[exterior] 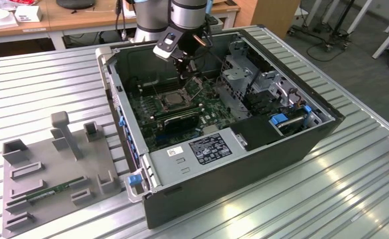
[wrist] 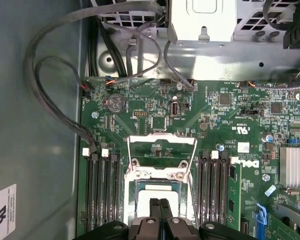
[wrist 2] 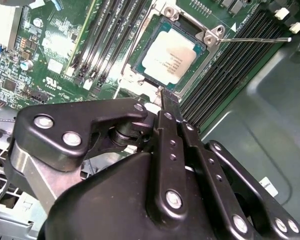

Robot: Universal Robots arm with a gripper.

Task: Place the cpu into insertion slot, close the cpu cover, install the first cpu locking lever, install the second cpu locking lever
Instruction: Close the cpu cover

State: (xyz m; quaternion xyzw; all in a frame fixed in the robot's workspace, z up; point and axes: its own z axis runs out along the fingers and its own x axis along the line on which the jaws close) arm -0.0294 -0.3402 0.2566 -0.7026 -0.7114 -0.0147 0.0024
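The cpu [wrist 2: 172,52], a square chip with a silvery face, lies flat in the insertion slot [exterior: 170,99] on the green motherboard; in the first wrist view the cpu [wrist: 157,192] shows just past my fingertips. The cpu cover [wrist: 161,150], a thin metal frame with a window, stands swung up and open behind the socket. Thin wire locking levers [wrist: 195,165] run beside it, and one lever [wrist 2: 255,39] sticks out over the memory slots. My gripper [wrist: 159,202] is shut with nothing between its fingers. The gripper [wrist 2: 162,92] hovers at the socket's edge, inside the case [exterior: 184,74].
Black memory slots [wrist: 102,190] flank the socket on both sides. Grey cables [wrist: 50,100] loop along the case wall, and a finned heatsink [wrist: 295,175] sits off to one side. A metal drive cage [exterior: 247,79] rises beside the board. A grey fixture tray [exterior: 48,174] holds a green memory stick [exterior: 51,191].
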